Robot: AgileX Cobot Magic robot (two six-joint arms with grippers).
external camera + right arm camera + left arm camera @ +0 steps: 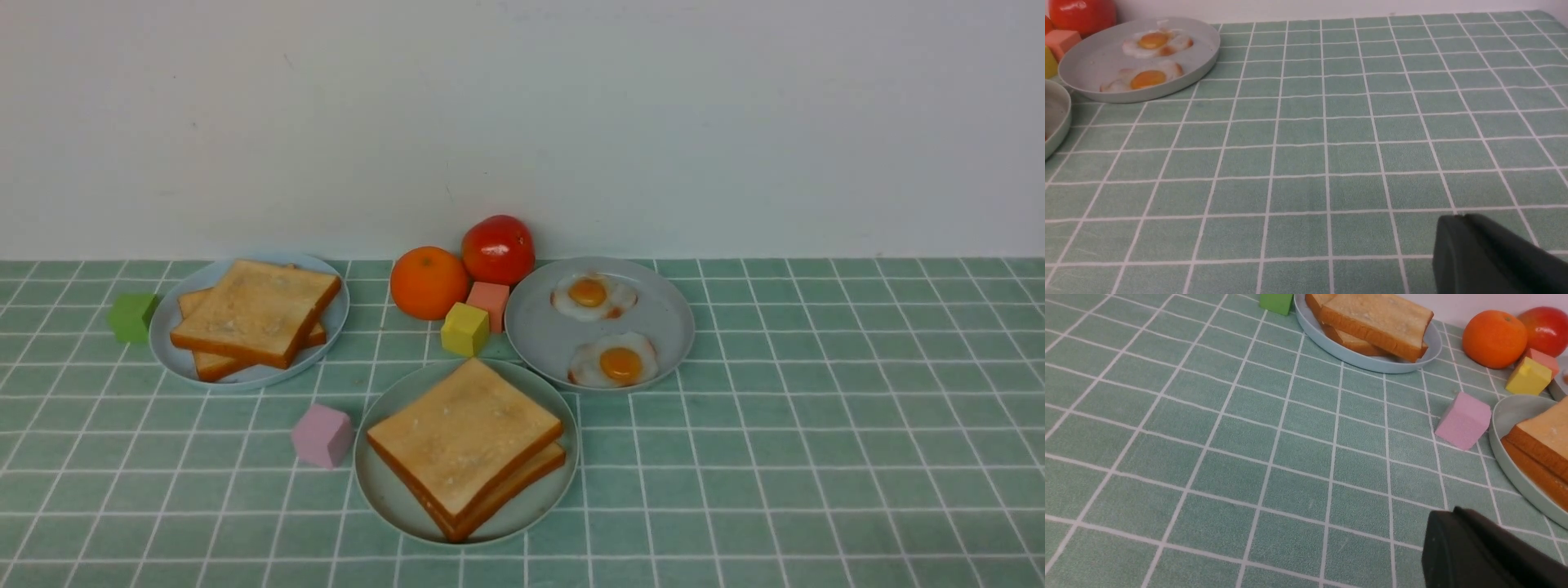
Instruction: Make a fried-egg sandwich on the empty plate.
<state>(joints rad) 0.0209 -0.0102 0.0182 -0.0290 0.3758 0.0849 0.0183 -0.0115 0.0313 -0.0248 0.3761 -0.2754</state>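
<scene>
The mint-green plate (384, 498) sits front centre and carries two stacked toast slices (465, 445); no egg shows between them. Two fried eggs (592, 296) (616, 362) lie on a grey-blue plate (673, 327) behind it to the right. Two more toast slices (253, 314) rest on another grey-blue plate (167, 343) at the left. Neither arm appears in the front view. In the left wrist view my left gripper (1455, 510) hovers shut over bare cloth near the mint plate (1506, 416). In the right wrist view my right gripper (1457, 216) has its fingers together over cloth, far from the eggs (1145, 78).
An orange (429, 282) and a tomato (498, 249) stand at the back centre by the wall. A yellow cube (464, 328) and a salmon cube (490, 300) sit between the plates. A pink cube (323, 435) lies left of the mint plate, a green cube (133, 317) far left.
</scene>
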